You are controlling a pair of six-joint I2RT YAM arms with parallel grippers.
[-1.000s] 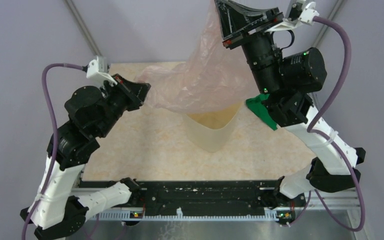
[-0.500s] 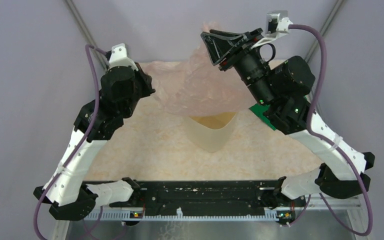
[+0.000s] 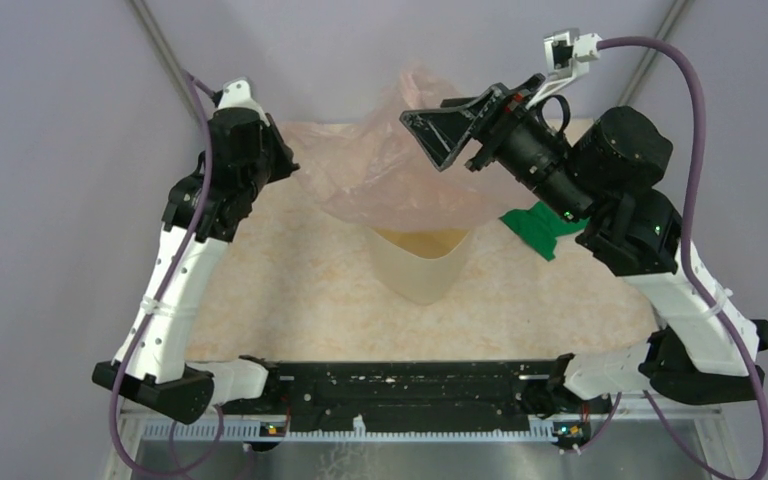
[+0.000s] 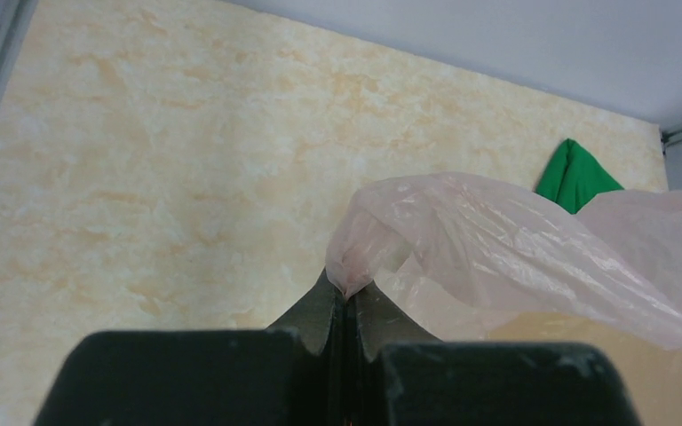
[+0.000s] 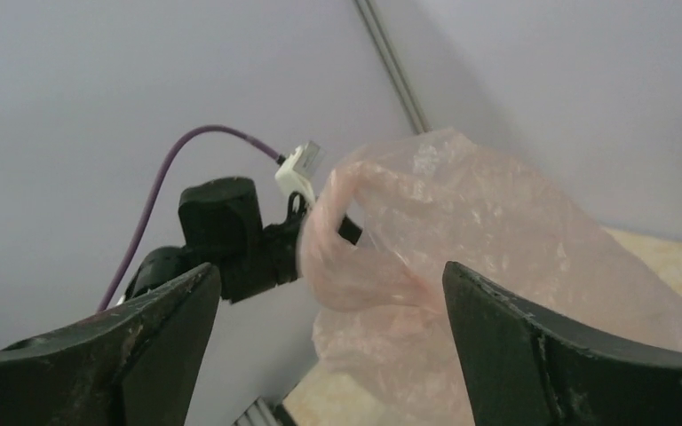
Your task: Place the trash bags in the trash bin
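The pale-pink trash bag (image 3: 385, 175) hangs crumpled over the mouth of the cream trash bin (image 3: 420, 265), which stands mid-table. My left gripper (image 3: 285, 165) is shut on the bag's left corner, and the film bunches out from its tips (image 4: 348, 286) in the left wrist view. The bin (image 4: 604, 355) shows dimly through the bag (image 4: 497, 240). My right gripper (image 3: 430, 125) hovers above the bag's right side, open wide. In the right wrist view the bag (image 5: 462, 240) lies beyond the spread fingers (image 5: 142, 337) of that gripper (image 5: 330, 266), with nothing between them.
A green cloth-like piece (image 3: 540, 228) lies on the marbled table (image 3: 290, 290) right of the bin, and is also visible from the left wrist (image 4: 577, 177). Grey walls and metal posts (image 3: 160, 50) close the back. The left arm (image 5: 231, 231) shows in the right wrist view.
My right gripper has opened and let go of the bag, swinging lower and leftward. The bag's top has sagged down over the bin. The left arm has stretched down and back, still gripping.
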